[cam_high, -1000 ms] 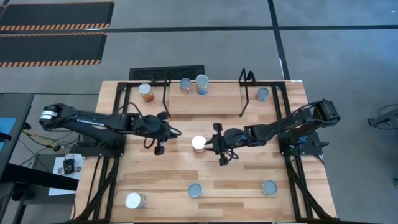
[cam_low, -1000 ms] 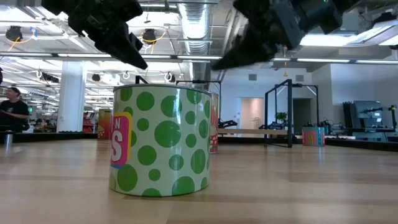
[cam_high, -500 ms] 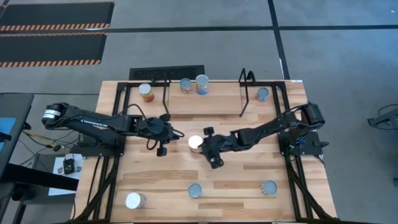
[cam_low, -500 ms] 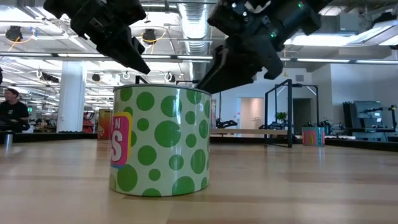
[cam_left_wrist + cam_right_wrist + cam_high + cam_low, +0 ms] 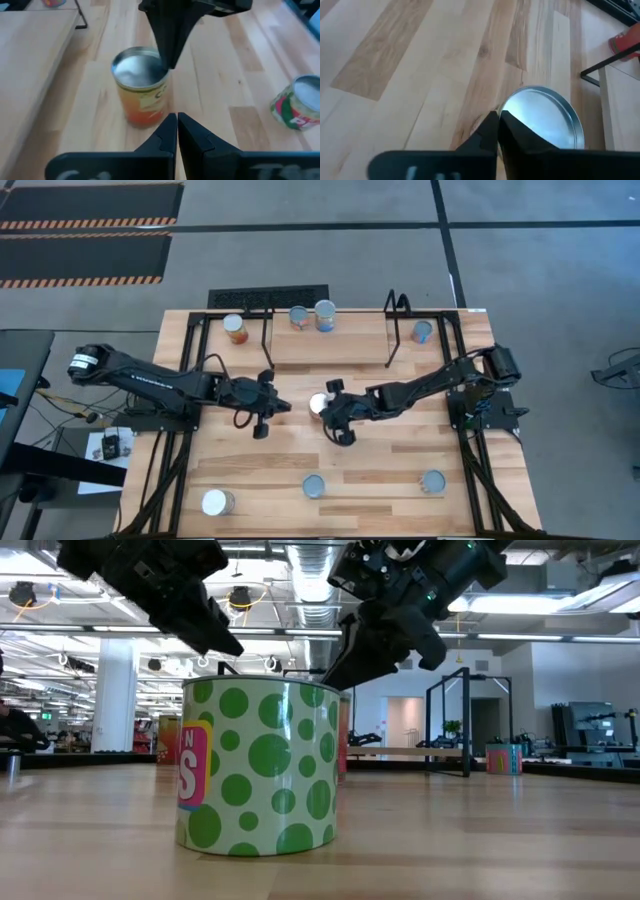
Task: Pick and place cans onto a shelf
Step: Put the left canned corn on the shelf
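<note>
An orange-labelled tin can (image 5: 318, 404) with a shiny silver lid stood mid-table, in front of the pale wooden shelf (image 5: 330, 348). The right gripper (image 5: 331, 410) hovered at its lid, fingers closing on the rim. The left gripper (image 5: 283, 406), closed and empty, pointed at it from nearby. The table (image 5: 400, 460) was planked, light-grained wood.

left arm (image 5: 150, 378) stretched toward table centre, jaws closed | right arm (image 5: 430, 387) reaching inward, jaws closing
</note>
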`<control>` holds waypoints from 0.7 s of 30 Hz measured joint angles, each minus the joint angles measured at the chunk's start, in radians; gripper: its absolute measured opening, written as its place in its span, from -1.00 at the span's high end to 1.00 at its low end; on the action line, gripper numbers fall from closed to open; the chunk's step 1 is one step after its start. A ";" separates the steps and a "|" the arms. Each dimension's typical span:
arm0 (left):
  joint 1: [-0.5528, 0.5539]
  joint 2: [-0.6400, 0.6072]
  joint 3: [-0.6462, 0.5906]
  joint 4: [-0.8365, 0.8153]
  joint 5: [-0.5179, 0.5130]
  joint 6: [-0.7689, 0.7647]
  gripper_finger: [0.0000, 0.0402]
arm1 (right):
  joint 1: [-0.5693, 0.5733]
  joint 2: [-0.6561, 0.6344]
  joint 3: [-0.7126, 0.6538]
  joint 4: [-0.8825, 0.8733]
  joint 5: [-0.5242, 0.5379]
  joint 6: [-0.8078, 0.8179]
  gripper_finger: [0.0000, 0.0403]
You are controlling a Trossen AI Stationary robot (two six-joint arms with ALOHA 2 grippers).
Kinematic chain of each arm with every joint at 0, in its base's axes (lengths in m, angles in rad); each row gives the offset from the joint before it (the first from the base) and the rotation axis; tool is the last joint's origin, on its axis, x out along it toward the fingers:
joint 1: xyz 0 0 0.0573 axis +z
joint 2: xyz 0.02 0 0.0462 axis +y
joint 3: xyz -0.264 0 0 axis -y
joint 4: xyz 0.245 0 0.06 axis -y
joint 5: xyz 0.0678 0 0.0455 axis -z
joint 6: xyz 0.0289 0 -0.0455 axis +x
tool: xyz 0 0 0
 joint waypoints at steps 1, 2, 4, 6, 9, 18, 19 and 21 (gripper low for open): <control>-0.001 0.000 -0.027 0.047 0.001 -0.010 1.00 | 0.000 0.000 0.000 -0.001 0.000 -0.002 0.93; -0.002 0.000 -0.054 0.088 0.002 -0.022 1.00 | 0.000 0.000 0.000 -0.002 0.000 -0.006 0.96; -0.001 0.000 -0.104 0.169 -0.001 -0.052 1.00 | 0.003 -0.010 -0.001 -0.013 -0.001 -0.008 0.97; 0.000 0.000 -0.146 0.239 -0.010 -0.074 1.00 | 0.004 -0.031 -0.004 -0.046 -0.004 -0.007 0.95; -0.001 0.000 -0.195 0.326 -0.026 -0.094 1.00 | 0.004 -0.076 -0.005 -0.087 -0.004 -0.004 0.93; 0.000 0.000 -0.258 0.425 -0.077 -0.114 1.00 | -0.103 -0.307 -0.003 -0.224 0.076 0.036 0.97; 0.000 0.000 -0.261 0.431 -0.080 -0.114 1.00 | -0.135 -0.324 -0.002 -0.225 0.077 0.049 0.97; 0.000 0.000 -0.262 0.437 -0.081 -0.114 1.00 | -0.210 -0.342 -0.002 -0.248 0.076 0.070 0.97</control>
